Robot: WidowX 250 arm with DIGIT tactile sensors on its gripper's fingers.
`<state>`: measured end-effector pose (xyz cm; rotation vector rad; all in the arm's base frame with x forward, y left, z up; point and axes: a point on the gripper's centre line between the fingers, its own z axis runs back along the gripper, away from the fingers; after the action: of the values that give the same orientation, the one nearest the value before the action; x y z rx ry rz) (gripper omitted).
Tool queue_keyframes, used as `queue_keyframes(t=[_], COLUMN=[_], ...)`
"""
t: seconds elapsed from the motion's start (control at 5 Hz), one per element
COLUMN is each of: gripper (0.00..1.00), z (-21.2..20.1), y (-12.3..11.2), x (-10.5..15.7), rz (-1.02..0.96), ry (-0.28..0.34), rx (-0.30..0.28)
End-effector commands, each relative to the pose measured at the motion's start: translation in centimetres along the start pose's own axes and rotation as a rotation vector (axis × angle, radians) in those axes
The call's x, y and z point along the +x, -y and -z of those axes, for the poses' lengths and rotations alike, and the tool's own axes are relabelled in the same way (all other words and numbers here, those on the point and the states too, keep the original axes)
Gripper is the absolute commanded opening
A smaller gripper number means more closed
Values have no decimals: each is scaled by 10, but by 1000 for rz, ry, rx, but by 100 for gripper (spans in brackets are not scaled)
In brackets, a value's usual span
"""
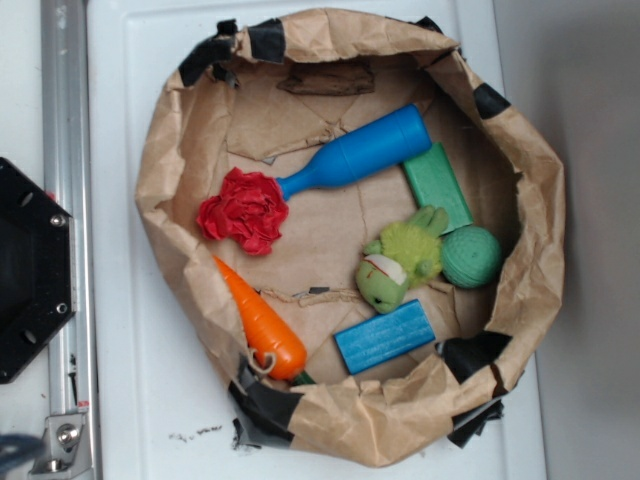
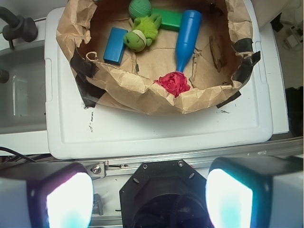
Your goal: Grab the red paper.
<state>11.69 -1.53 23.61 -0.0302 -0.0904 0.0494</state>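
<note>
The red paper (image 1: 243, 211) is a bright, ruffled wad, flower-like, lying inside the brown paper bag (image 1: 170, 150) near its wall, touching the narrow neck of the blue bottle (image 1: 355, 158) and above the orange carrot (image 1: 262, 322). In the wrist view the pincer (image 2: 149, 199) stands wide apart, its two fingers (image 2: 57, 197) holding nothing. The wad lies well apart from the pincer, straight ahead of it in the bag on the white bench (image 2: 156, 130).

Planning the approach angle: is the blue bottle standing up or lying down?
Lying down. The blue bottle rests on its side on the paper bag's floor, its narrow neck pointing at the red paper.
</note>
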Motion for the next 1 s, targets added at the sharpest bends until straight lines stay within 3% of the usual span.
queue_keyframes(t=[0.0, 0.2, 0.4, 0.6, 0.8], gripper=[100, 100, 100, 100, 100], z=[0, 30, 64, 115, 164], y=[0, -14, -18, -23, -38], x=[0, 48, 96, 119, 112], rz=[0, -61, -53, -36, 22], ry=[0, 64, 69, 20, -11], rx=[0, 153, 100, 76, 204])
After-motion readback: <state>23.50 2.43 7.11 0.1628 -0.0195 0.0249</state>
